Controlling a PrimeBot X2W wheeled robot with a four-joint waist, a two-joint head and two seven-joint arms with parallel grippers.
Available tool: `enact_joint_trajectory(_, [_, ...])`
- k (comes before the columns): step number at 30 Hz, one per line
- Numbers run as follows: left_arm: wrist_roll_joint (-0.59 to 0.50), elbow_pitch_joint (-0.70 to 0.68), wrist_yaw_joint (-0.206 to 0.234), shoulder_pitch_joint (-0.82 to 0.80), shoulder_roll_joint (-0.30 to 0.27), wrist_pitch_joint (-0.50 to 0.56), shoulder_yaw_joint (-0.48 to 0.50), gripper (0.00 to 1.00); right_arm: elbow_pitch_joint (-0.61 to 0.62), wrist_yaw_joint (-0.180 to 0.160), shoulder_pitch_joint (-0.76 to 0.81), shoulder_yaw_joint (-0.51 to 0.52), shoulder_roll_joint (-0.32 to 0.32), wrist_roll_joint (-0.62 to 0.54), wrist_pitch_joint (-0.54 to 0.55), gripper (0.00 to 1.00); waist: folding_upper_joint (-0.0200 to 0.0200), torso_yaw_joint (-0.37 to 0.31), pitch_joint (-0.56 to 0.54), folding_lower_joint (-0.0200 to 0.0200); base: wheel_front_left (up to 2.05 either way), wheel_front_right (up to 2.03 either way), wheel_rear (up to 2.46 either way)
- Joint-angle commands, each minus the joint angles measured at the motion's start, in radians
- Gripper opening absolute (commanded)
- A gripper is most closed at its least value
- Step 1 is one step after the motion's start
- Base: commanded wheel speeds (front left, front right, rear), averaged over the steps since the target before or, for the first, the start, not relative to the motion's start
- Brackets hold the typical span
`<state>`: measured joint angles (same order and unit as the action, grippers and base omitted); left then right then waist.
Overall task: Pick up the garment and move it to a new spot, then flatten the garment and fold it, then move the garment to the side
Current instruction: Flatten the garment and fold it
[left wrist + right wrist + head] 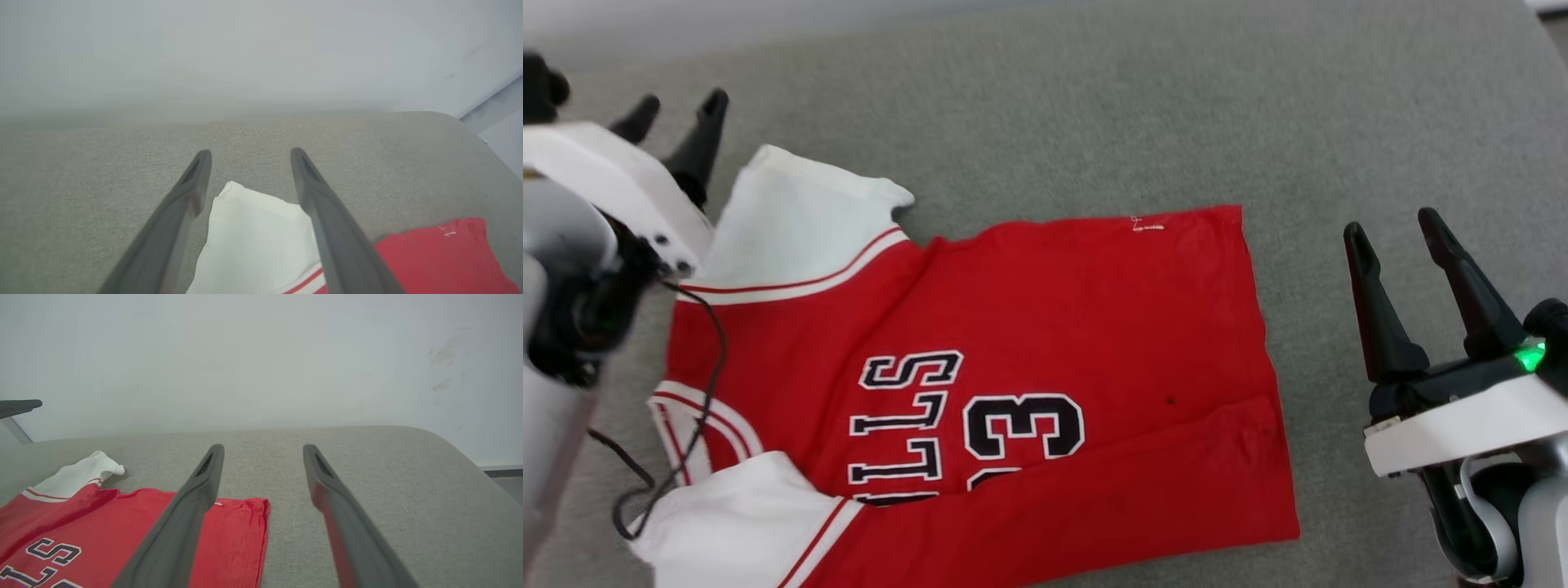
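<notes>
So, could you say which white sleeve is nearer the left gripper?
The far sleeve, beside the left gripper; the other sleeve lies at the near edge.

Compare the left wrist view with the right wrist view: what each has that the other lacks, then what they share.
Left wrist: the open left claw, the white sleeve seen between its fingers. Right wrist: the open right claw beside the red hem, plus black letters. Shared: the garment, the grey cushion, the pale wall.

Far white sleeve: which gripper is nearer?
Left. The left gripper sits just beside the far white sleeve; the right gripper is off beyond the hem of the jersey.
</notes>
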<state>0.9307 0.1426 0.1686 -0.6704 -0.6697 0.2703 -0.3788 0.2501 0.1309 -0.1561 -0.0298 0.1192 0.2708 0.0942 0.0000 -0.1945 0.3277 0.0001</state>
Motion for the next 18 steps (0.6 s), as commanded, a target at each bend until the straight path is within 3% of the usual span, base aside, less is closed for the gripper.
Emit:
enact_joint_trajectory(1, [0.013,0.04,-0.031,-0.071,-0.016,0.058,-0.011,1.0,-0.002,0.0,-0.025,-0.008,-0.01,-0.006,-0.01,1.0,0.0,-0.068,0.113,-0.0001,0.0,0.0,0.0])
enact_joint_trajectory(7, [0.058,0.135,-0.101,-0.221,-0.078,0.331,-0.072,1.0,-0.023,0.0,-0.048,-0.028,-0.023,0.003,-0.027,1.0,0.0,-0.109,0.169,-0.0001,0.0,0.0,0.0])
enact_joint_trajectory(11, [0.074,0.177,-0.087,-0.267,-0.135,0.502,-0.101,1.0,-0.04,0.0,-0.052,-0.042,-0.03,0.014,-0.04,1.0,0.0,-0.135,0.197,-0.0001,0.0,0.0,0.0])
enact_joint_trajectory(18, [0.075,0.238,-0.02,-0.253,-0.194,0.678,-0.141,1.0,-0.058,0.0,-0.05,-0.05,-0.04,0.029,-0.058,1.0,0.0,-0.169,0.237,-0.0001,0.0,0.0,0.0])
